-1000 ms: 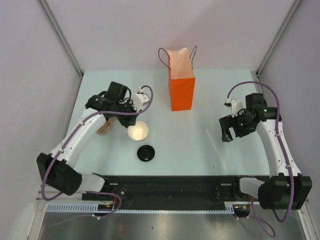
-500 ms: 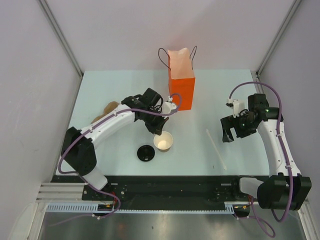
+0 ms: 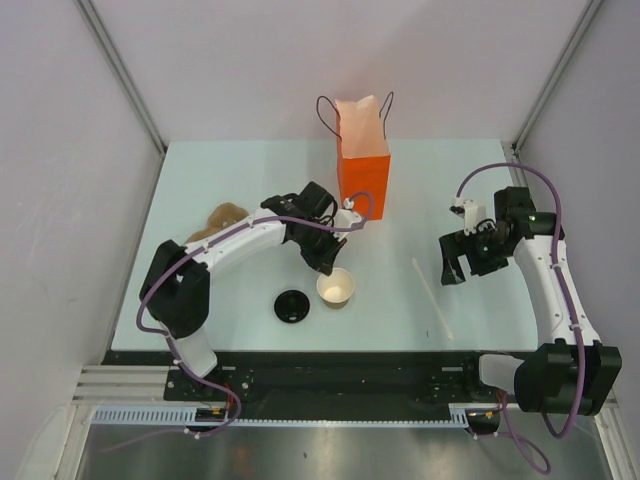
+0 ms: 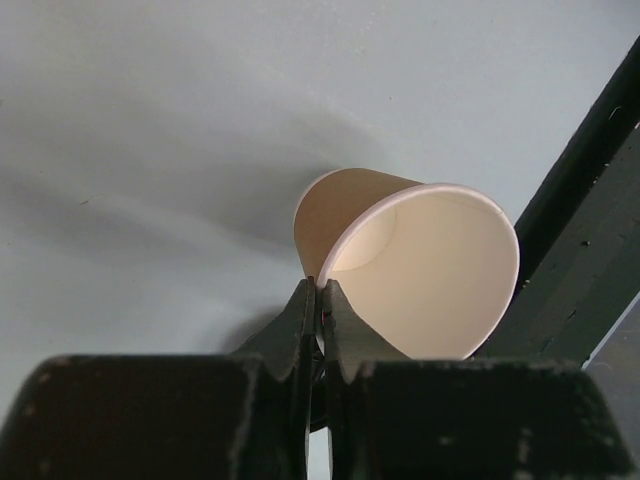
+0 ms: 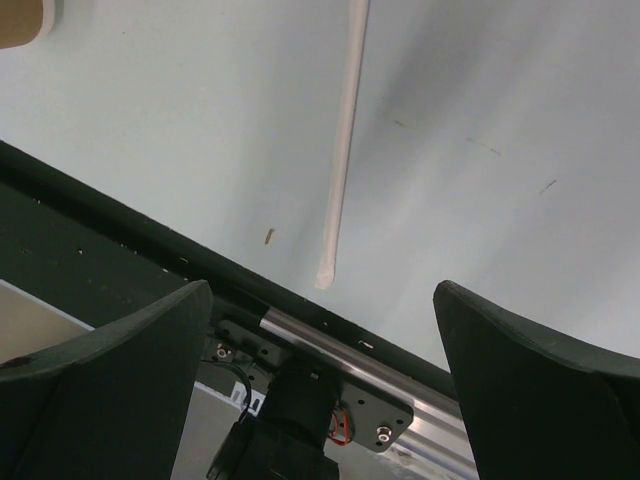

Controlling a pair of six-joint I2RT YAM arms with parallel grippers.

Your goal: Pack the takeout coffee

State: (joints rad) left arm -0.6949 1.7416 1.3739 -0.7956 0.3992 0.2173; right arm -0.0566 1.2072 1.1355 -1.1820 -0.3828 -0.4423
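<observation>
The takeout coffee cup (image 3: 336, 288), tan kraft paper with a cream inside, stands lidless near the table's front centre. My left gripper (image 3: 325, 268) is shut on its rim, one finger inside the wall and one outside. In the left wrist view the cup (image 4: 420, 270) fills the space just beyond the pinched fingers (image 4: 300, 320). Its flat black lid (image 3: 292, 305) lies on the table just left of the cup. My right gripper (image 3: 452, 272) hovers open at the right, nothing between its fingers.
A tall orange paper bag (image 3: 363, 160) with black cord handles stands at the back centre. A white wrapped straw (image 3: 432, 298) lies below the right gripper, also seen as straw (image 5: 343, 150). A moulded tan cup carrier lies at left. The black front rail (image 3: 350, 365) borders the near edge.
My left arm has swung right and carried the cup from the left side to the front centre, right of the lid. The right arm has barely moved.
</observation>
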